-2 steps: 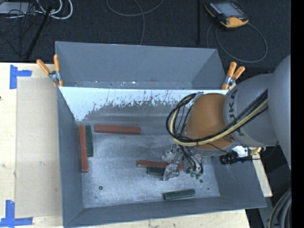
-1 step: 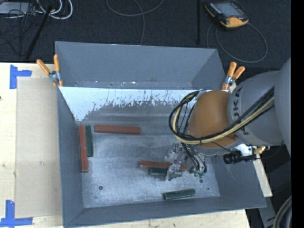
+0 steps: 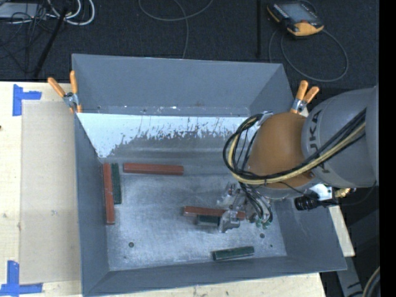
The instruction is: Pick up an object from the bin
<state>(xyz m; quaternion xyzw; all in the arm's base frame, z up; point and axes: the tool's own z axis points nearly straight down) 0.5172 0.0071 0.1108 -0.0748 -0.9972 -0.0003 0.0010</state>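
Gripper (image 3: 230,220) sits low in the bin (image 3: 154,246) at the right end of a red-brown bar (image 3: 199,211), whether open or closed I cannot tell.

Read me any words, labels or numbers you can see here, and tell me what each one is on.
"UK": dark letters on the grey arm housing; the rest of the word is hidden.
Too small to read: anything on the handheld device.
No text visible: the brown and green sticks.
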